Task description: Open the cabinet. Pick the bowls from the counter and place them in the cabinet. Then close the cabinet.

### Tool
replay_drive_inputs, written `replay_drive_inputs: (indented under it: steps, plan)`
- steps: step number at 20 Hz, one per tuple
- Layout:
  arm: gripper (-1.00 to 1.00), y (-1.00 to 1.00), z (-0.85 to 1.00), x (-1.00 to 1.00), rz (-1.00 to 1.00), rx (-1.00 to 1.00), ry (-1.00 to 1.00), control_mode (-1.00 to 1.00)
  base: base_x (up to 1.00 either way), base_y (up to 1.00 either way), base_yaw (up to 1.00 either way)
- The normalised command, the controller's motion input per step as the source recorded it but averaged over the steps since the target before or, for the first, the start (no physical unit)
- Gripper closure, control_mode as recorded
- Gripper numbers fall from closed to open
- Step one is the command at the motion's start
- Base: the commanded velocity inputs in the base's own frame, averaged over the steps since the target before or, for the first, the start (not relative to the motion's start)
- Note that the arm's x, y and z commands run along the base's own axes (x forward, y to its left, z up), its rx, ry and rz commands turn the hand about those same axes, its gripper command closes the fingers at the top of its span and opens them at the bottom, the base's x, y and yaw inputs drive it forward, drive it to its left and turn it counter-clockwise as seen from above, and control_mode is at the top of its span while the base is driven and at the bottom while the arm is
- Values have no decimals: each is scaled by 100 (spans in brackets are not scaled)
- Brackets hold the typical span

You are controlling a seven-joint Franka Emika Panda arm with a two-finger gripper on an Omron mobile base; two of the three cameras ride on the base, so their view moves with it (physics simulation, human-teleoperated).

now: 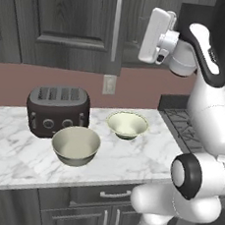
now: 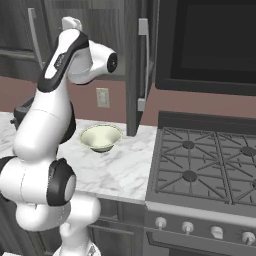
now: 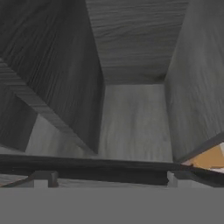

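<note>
The gripper stood with its fingers spread wide and nothing between them, raised in front of the cabinet and looking into its bare dark wood-grain inside. Judging by the right base view, the right-hand door was already swung out edge-on, while the left door in the left base view was shut, its long silver handle just to the left of the hand.

With the cabinet opened, the step in hand seemed to be going down for a bowl. To do that well, the hand would need to back clear of the open door before dropping, turn its fingers downward, and come over one rim so that one finger went inside and one outside the wall.

Both bowls sat well below the gripper on the white marble counter. The smaller bowl, pale with a cream inside, was almost under the hand. The larger bowl, beige-grey outside, lay below and further left, just in front of the dark toaster. Both stood upright and apart.
</note>
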Motion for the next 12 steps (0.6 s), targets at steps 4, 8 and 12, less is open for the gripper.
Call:
replay_drive_inputs:
  steps: [4,8,12]
  plan:
    - [-100,12,0,27,7,0,3,-100,0,0,0]
    - [-100,12,-1,25,8,0,0,-100,0,0,0]
    - [-100,3,-2,24,9,0,0,-100,0,0,0]
